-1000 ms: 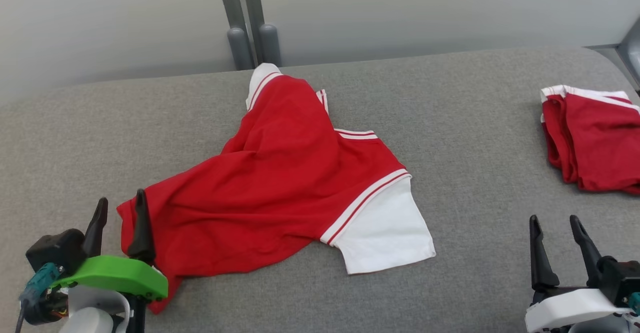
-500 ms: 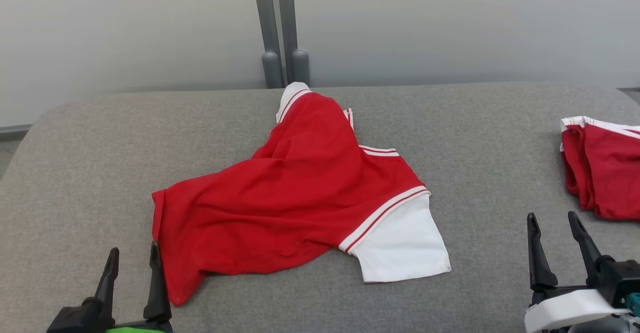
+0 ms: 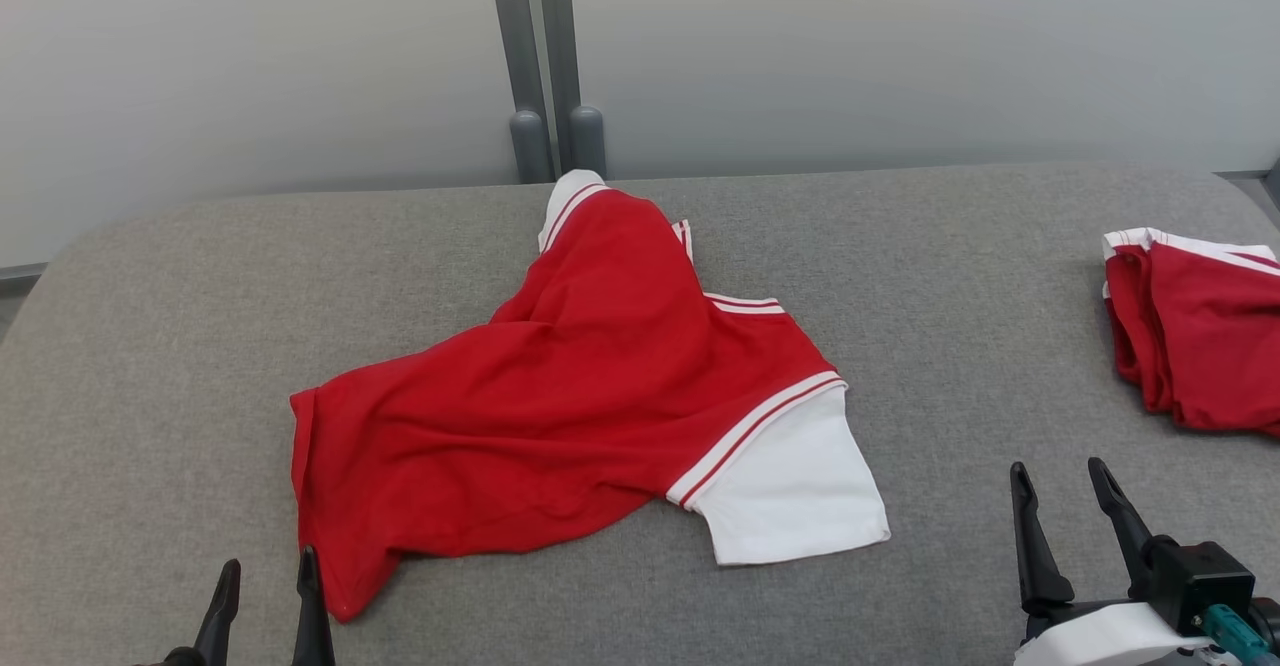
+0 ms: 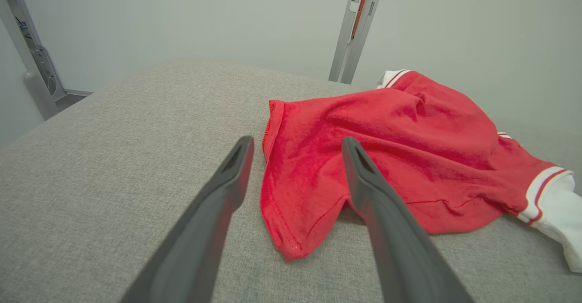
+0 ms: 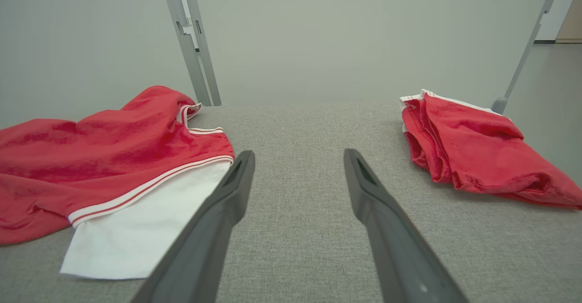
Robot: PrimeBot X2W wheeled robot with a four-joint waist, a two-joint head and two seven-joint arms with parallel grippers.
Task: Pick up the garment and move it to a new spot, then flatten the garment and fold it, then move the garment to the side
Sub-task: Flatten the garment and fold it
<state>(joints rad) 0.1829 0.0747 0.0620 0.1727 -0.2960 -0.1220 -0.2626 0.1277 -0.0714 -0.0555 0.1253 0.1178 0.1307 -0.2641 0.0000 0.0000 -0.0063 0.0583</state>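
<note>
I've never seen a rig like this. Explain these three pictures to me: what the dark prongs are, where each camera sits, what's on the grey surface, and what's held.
This is a wheeled robot with two arms, each ending in a gripper: two long dark fingers. The wide picture is from a camera on its head, looking down: the left gripper shows lower left, the right gripper lower right. The other two come from wrist cameras, each looking along its own gripper's fingers. On the grey surface lies a rumpled red shirt with white sleeves; to the robot's right sits a second red garment, loosely folded. Both grippers are open and hold nothing; the left one points at the shirt's near corner.
</note>
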